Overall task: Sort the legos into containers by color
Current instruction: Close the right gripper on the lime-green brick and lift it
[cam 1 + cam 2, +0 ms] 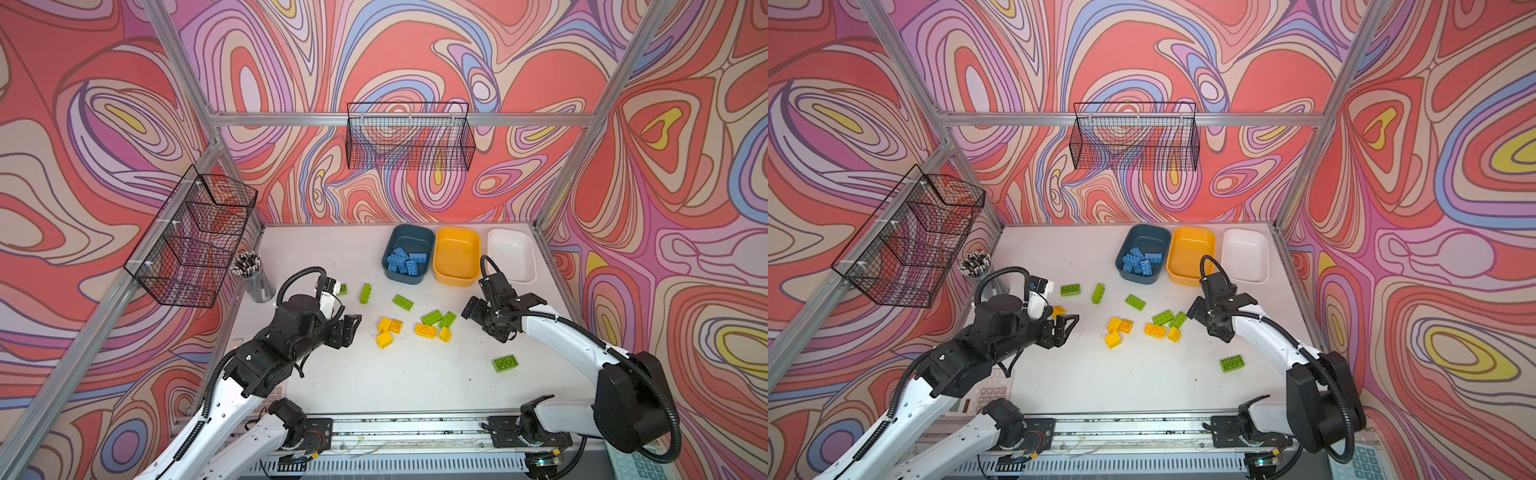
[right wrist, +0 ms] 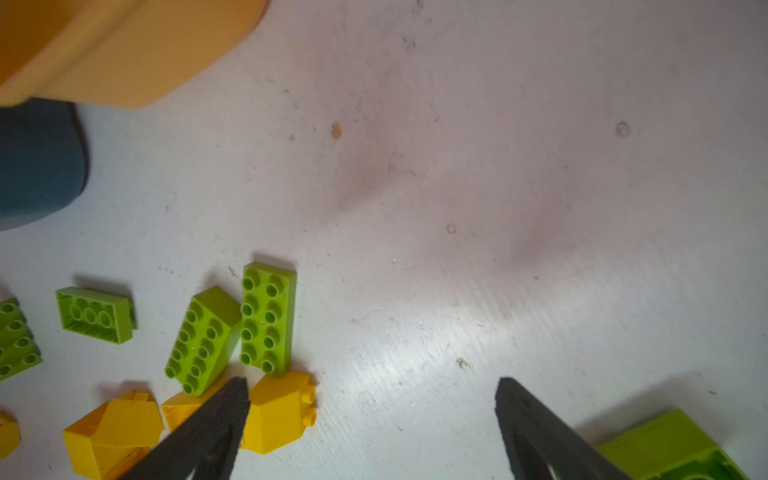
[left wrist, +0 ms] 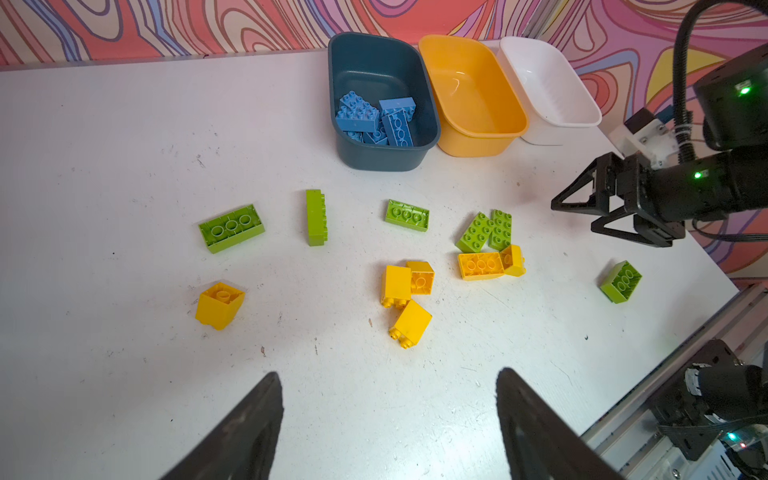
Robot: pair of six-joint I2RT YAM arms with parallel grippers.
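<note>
Sorting so far: you have a heap of blue bricks lying in the dark teal tub, at the far side of the table.
Other tubs: the yellow-orange tub sits just beside the teal one on its right. The white tub comes next, so the three make one row.
Green bricks: six lie loose on the table in front of the tubs. The on-edge green brick stands on a long side, and the green pair lies studs up, touching. The lone green brick lies upside down, well apart, nearer the right arm's base.
Yellow bricks: three short ones cluster mid-table. The long yellow brick lies upside down with a short one against its end. The single short yellow brick sits just beside your left tool.
Left tool: fingers apart over bare table, gripping nothing.
Right tool: fingers spread wide near the green pair, gripping nothing.
Around: a mesh pencil cup stands at the table's left edge.
</note>
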